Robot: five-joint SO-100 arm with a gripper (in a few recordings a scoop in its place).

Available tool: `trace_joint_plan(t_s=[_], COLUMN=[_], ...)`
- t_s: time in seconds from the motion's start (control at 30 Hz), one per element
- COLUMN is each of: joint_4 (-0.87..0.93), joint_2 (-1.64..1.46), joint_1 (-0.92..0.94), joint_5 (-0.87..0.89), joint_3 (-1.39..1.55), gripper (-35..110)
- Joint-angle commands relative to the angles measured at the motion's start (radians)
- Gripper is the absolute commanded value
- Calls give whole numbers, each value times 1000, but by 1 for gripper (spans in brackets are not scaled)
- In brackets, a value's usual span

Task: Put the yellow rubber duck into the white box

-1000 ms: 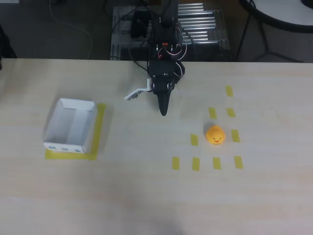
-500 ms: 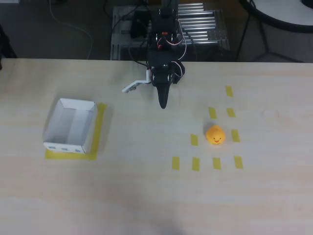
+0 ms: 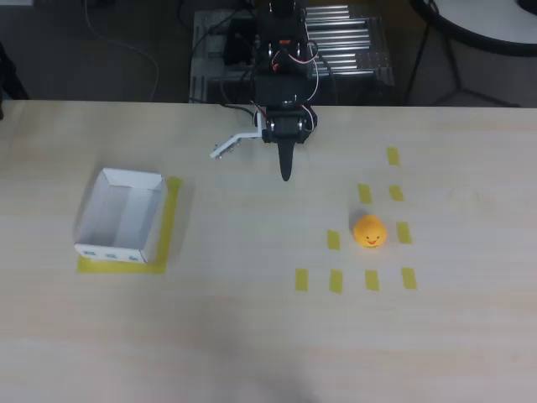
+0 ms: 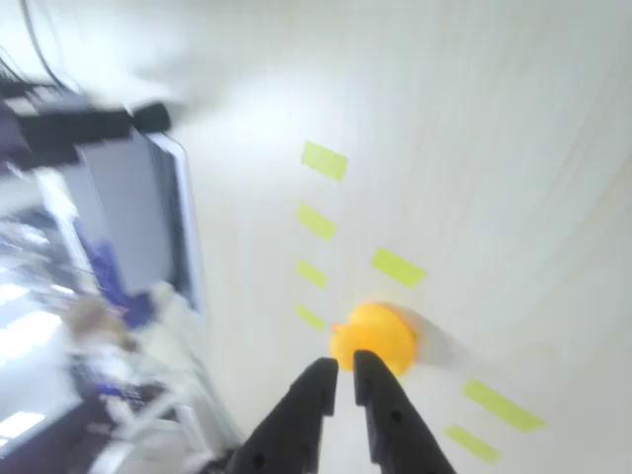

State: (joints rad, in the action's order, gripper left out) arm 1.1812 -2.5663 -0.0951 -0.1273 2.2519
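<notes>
Hand (image 3: 286,175) hovering clenched, holding nothing, near the counter's (image 3: 252,336) back edge.
Yellow rubber duck (image 3: 369,232) sitting among yellow tape marks (image 3: 336,280), white box (image 3: 122,215) lying well apart at left.

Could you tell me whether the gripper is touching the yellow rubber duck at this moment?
Apart. In the overhead view the gripper hangs near the table's far edge, with bare table between it and the yellow rubber duck.

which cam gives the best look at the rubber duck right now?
Overhead view: the yellow rubber duck is sharp, face visible, sitting among the yellow tape marks, clear of the tool. The wrist view shows it closer but motion-blurred, a featureless orange-yellow blob partly behind the fingertips.
</notes>
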Motion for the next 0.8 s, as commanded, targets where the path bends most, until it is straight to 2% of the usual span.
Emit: trace_joint_plan(t_s=[0.0,0.13,0.17,0.27,0.4,0.5,0.6,0.77], joint_4=[71,161,193,275,219,199,253,224], joint_2=[143,253,278,347,425,495,572,670], joint_1=[-74,-137,-141,-112,-132,-175,-233,-307], joint_5=[-284,-405,-426,-449,-466,-466,-480,-463], joint_3=[-241,-360,-385,-445,-439,-459,-509,-515], gripper=[0,5,9,35,50,52,52,43])
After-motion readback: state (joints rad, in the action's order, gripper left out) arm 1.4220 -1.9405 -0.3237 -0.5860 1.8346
